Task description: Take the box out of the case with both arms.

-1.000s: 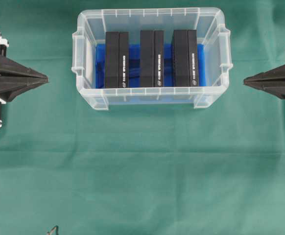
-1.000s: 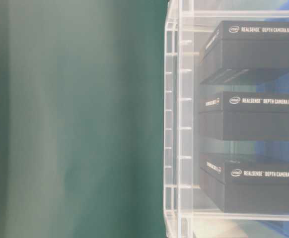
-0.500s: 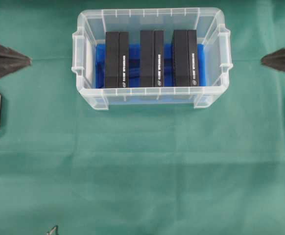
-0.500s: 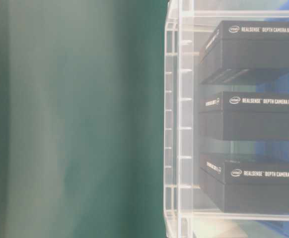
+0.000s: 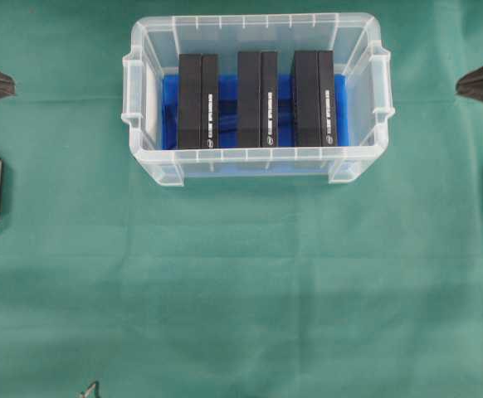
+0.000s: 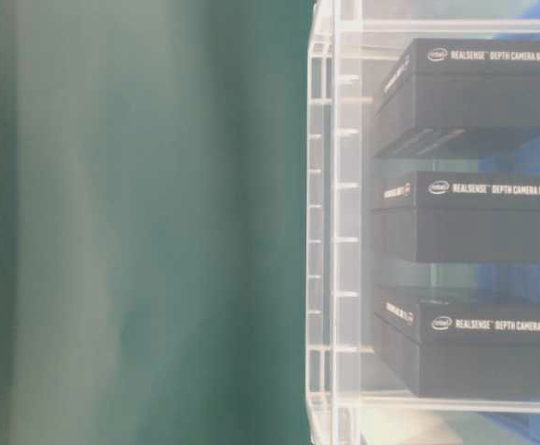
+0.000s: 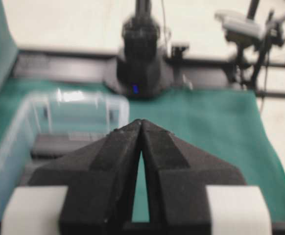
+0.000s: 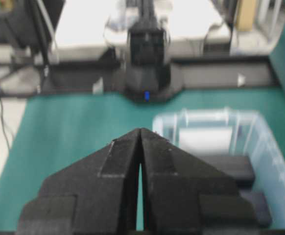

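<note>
White printed labels on the boxes [image 6: 469, 218] show in the overhead and table-level views; both wrist views show empty fingers [image 7: 123, 147] pressed together.

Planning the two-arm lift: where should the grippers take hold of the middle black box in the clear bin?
Probably from above, at its two short ends. The middle black box stands on edge in the case, and the gaps to the neighbouring boxes look narrow. The ends facing the long walls look freer. Both the left gripper and right gripper are shut and must open first.
</note>
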